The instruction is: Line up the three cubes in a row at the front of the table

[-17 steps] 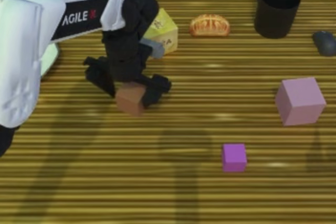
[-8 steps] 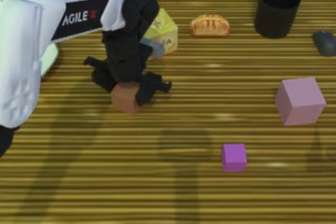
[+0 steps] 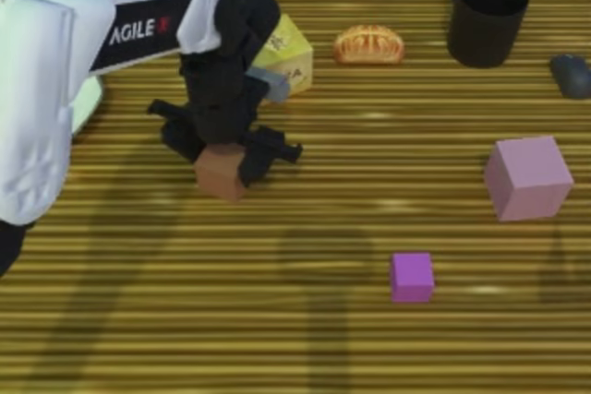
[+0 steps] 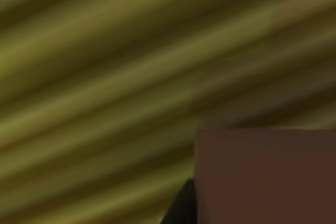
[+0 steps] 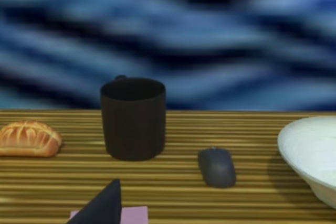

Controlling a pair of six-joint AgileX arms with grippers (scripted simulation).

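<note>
Left gripper of the AgileX pair, lowered over the left half of the table, its black fingers clamped on either side of the brown cube. Left wrist view: same cube filling the near corner against blurred wood stripes; whether it rests on the surface or is raised slightly cannot be judged. Small magenta cube lies toward the front, right of centre; larger pale pink cube sits farther right and farther back, well apart from both others. Along the rear edge: yellow box just behind the left arm, bread loaf, black mug, dark computer mouse. Right wrist view: mug, loaf, mouse, a white bowl; the right gripper's state cannot be told.
</note>
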